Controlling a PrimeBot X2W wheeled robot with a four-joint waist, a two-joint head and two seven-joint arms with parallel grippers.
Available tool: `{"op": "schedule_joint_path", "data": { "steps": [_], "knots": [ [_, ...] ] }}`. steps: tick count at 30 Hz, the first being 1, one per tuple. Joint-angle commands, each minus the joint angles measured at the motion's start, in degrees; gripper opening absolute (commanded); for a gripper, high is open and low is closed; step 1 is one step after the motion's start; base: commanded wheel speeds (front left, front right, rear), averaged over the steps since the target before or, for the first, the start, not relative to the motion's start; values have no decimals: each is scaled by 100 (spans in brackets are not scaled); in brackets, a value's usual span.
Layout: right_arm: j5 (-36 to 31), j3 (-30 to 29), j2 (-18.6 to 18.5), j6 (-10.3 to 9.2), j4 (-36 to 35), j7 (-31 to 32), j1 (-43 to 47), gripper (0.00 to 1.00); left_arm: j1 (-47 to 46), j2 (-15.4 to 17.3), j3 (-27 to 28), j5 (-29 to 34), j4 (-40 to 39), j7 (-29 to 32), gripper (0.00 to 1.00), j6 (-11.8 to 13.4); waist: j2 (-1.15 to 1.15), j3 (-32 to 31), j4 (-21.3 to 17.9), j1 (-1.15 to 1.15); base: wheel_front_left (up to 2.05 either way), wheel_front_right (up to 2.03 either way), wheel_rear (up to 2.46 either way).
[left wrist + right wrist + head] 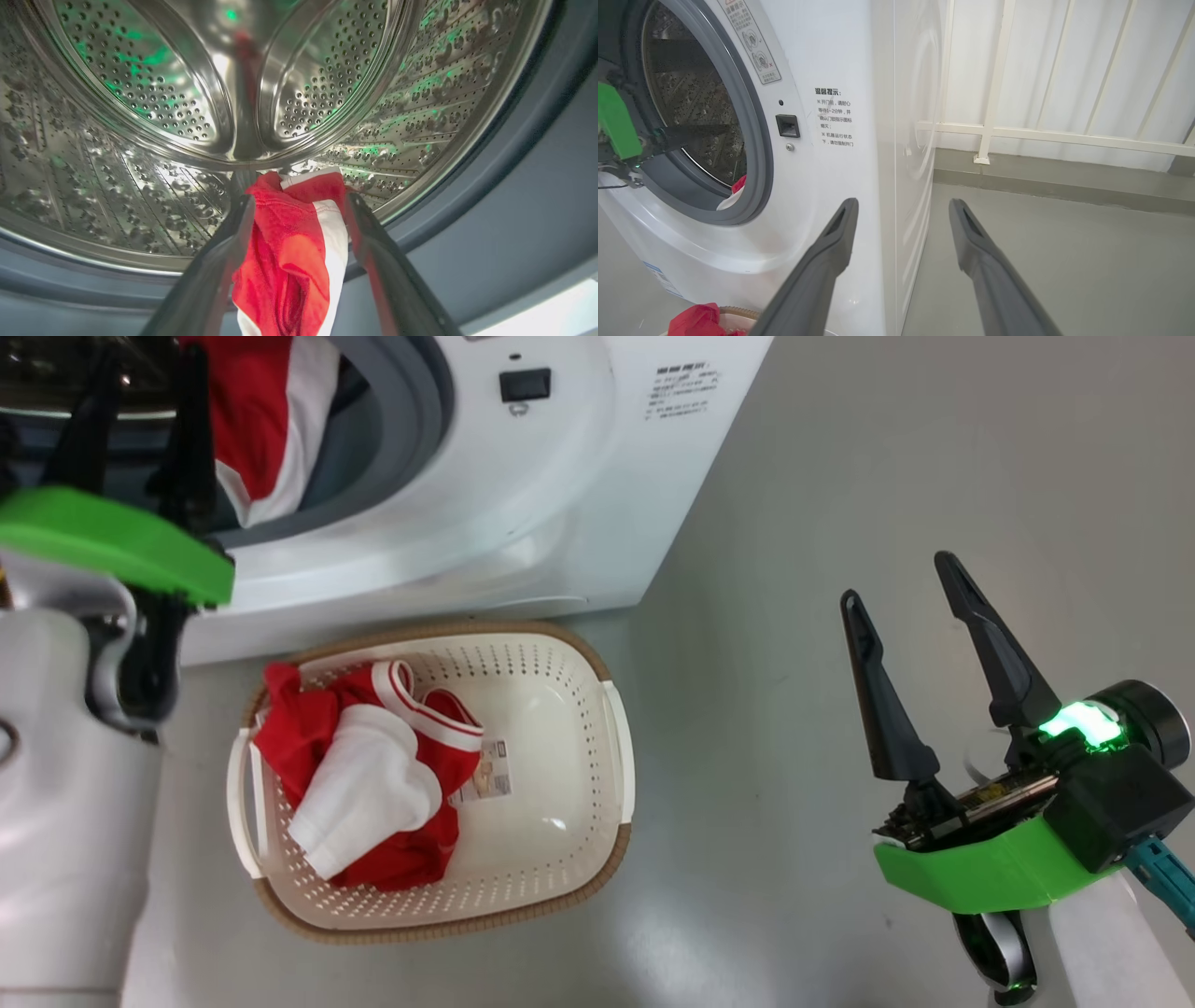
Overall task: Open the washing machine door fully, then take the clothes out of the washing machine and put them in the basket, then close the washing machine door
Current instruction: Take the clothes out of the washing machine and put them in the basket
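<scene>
The white washing machine (523,504) stands with its round opening uncovered; the washing machine door shows as a dark glossy patch at the top left (56,373). One piece of the red and white clothes (289,252) hangs over the grey rubber ring at the drum mouth (257,420). My left gripper (299,200) is open inside the mouth, with that garment between its spread fingers. More red and white clothes (373,784) lie in the cream basket (597,672) on the floor before the machine. My right gripper (896,581) hovers open and empty, right of the basket.
The grey floor stretches to the right of the machine (822,186). A white railing (994,135) runs along the wall beyond it. The basket's brown rim (738,310) sits close against the machine's front. The steel drum (140,93) behind the garment holds nothing else.
</scene>
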Motion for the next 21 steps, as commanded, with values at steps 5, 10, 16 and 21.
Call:
{"op": "schedule_joint_path", "data": {
  "steps": [5, 10, 16, 21],
  "knots": [
    [77, 216, -7, 36, -178, -37, -158, 100, -675, 489, -179, -691, 325, 703, 100, -32, 0, 306, -130, 0, 0, 0, 0],
    [119, 277, -7, 36, -153, -37, -192, 100, -1051, 610, -372, -1236, 716, 1465, 100, -32, 0, 370, -195, 0, 0, 0, 0],
    [154, 330, -7, 36, -140, -37, -198, 100, -1277, 774, -572, -1587, 1087, 2242, 100, -33, 0, 377, -275, 0, 0, 0, 0],
    [191, 342, -7, 36, -126, -37, -206, 100, -1326, 814, -708, -1710, 1249, 2507, 100, -33, 0, 376, -323, 0, 0, 0, 0]
  ]
}}
